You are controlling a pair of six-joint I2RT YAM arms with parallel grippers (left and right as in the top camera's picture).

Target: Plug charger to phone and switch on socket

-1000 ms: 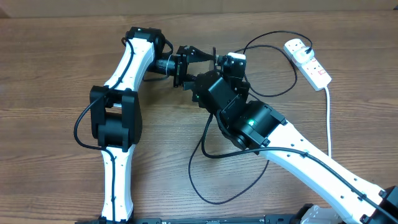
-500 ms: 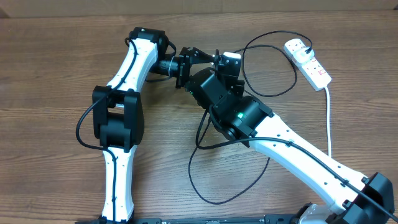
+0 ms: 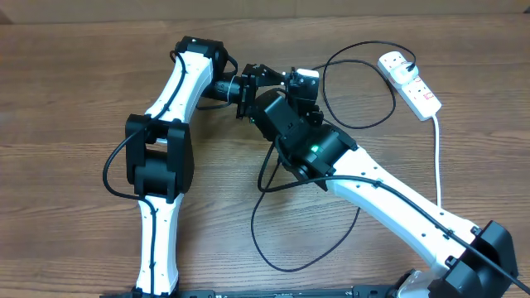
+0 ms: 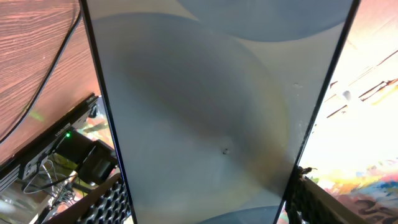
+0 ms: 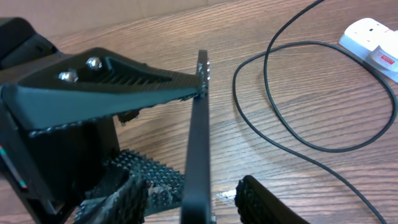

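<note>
Phone (image 4: 205,112) was gripped by left hand (image 4: 208,202) | right hand (image 5: 193,202) stood open astride its edge | charger (image 3: 290,269) apparently not yet connected | socket (image 3: 411,81) switch pending

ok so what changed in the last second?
The right arm came down a little, bringing the right gripper in to straddle the phone. The left gripper still holds the phone, barely shifted. The charger and the socket stayed put.

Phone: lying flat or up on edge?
Up on edge. The right wrist view shows the phone edge-on and upright, held by the left gripper, whose finger presses against its face.
</note>
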